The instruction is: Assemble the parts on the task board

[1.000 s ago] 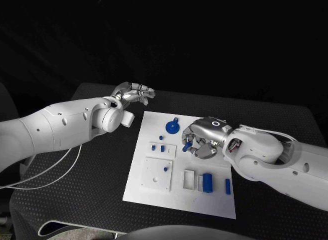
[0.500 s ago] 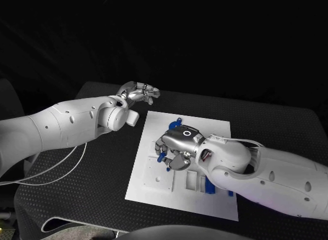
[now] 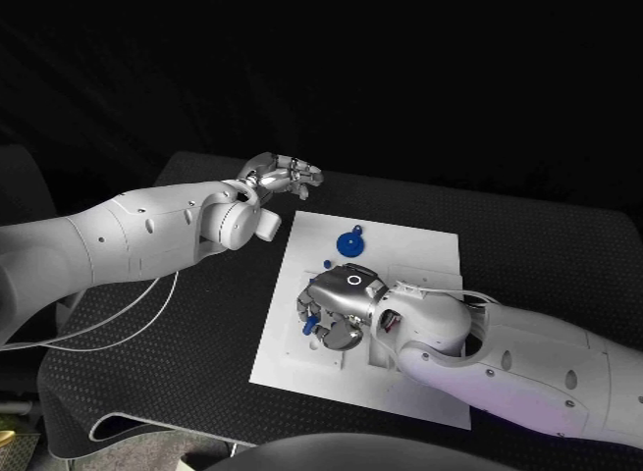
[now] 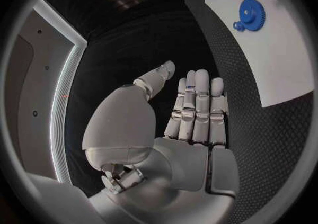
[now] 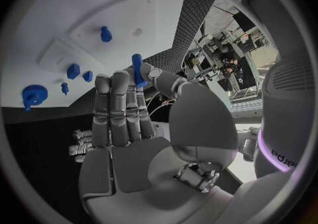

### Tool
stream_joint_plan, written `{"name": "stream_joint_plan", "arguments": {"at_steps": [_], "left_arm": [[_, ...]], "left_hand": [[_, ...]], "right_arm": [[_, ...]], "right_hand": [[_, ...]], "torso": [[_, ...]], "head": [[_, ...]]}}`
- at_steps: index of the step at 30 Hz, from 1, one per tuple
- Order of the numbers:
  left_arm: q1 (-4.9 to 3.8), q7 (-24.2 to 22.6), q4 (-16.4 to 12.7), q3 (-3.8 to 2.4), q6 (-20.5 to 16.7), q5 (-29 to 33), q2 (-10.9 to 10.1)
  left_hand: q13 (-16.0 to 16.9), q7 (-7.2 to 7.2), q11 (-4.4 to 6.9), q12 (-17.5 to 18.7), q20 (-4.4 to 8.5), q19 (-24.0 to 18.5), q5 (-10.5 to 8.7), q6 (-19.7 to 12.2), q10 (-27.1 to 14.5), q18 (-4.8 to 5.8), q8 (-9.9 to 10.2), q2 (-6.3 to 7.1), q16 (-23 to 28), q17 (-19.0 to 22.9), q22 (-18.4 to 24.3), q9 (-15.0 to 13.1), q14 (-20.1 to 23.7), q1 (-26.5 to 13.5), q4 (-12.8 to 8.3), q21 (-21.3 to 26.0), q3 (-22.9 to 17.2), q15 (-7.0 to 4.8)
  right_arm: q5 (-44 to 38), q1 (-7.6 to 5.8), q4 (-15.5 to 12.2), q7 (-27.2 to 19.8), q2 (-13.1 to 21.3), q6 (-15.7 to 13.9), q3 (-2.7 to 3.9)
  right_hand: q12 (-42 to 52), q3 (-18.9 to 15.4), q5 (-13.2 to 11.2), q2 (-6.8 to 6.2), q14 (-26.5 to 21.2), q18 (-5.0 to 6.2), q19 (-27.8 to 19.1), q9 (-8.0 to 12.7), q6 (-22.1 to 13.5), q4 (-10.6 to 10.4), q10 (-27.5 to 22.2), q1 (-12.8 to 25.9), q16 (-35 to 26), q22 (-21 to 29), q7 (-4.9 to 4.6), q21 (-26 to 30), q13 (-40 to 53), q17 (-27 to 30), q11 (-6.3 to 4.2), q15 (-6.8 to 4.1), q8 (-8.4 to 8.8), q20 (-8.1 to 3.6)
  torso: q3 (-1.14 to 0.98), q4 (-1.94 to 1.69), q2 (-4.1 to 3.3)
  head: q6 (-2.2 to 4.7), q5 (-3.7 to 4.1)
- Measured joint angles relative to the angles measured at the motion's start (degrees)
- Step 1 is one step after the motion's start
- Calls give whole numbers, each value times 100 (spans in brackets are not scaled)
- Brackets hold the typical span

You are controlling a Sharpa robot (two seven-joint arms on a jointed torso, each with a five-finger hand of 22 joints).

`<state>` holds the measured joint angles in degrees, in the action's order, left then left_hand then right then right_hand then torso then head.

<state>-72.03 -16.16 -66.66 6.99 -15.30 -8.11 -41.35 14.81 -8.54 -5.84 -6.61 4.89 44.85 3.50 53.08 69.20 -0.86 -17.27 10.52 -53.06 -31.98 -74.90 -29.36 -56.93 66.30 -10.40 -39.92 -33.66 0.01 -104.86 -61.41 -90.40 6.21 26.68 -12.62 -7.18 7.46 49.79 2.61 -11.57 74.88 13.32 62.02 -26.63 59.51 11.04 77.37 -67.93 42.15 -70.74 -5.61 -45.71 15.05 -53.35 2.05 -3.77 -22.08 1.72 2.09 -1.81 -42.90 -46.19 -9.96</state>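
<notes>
Right hand (image 3: pixel 339 306) of yours sits low over the left half of the task board (image 3: pixel 420 245), and it's pinching a small blue peg (image 5: pixel 137 69) between thumb and a fingertip. You can see that best in the right wrist view, where the peg sticks up past the fingertips while the other fingers (image 5: pixel 113 107) lie straight and side by side. In the head view the peg is just a bit of blue (image 3: pixel 310 322) at the hand's left edge.

Your left hand (image 3: pixel 282 176) hangs well off the board, above the black table (image 3: pixel 180 324) past the board's far left corner. It holds nothing. The left wrist view has its fingers (image 4: pixel 197 105) stretched out flat and close together with the thumb apart from them.

On the board, the blue gear (image 3: pixel 349 244) lies on the far part with a small blue piece (image 3: pixel 326 263) just beside it. From the right wrist camera you also get another peg standing in a raised white block (image 5: pixel 105 34), two small blue pieces (image 5: pixel 73 70) in a second block, and the gear (image 5: pixel 34 96) further out. A white cable (image 3: pixel 123 314) droops from your left arm over the table.
</notes>
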Motion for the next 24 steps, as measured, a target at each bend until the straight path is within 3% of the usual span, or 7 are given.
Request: {"name": "stream_joint_plan", "arguments": {"at_steps": [15, 24], "left_arm": [[0, 3, -8, 0, 1, 0, 15], [0, 3, -7, 0, 2, 0, 14]], "left_hand": [[0, 0, 1, 0, 0, 0, 0, 0, 0, 0, 0, 0, 0, 1, -4, 1, 0, 0, 0, 0, 0, 0], [0, 0, 1, 0, 0, 0, 0, 0, 0, 0, 0, 0, 0, -5, -3, 1, 0, 0, 0, 22, 0, 0]], "right_arm": [[-201, 124, 177, -13, -102, 101, -124], [-298, 135, 186, -8, -104, 160, -132]], "right_hand": [[-1, 4, -18, 30, 2, 0, -23, 0, 23, 29, -2, 31, 22, -13, -1, -43, 37, 0, 0, 3, -15, -20], [-2, 17, -17, 26, -2, -1, -24, 0, 25, 45, -3, 35, 36, -15, -3, -43, 38, 1, 1, 1, -15, -19]], "torso": [[-14, 7, -1], [-13, 9, 3]], "head": [[-98, -85], [-120, -109]]}}
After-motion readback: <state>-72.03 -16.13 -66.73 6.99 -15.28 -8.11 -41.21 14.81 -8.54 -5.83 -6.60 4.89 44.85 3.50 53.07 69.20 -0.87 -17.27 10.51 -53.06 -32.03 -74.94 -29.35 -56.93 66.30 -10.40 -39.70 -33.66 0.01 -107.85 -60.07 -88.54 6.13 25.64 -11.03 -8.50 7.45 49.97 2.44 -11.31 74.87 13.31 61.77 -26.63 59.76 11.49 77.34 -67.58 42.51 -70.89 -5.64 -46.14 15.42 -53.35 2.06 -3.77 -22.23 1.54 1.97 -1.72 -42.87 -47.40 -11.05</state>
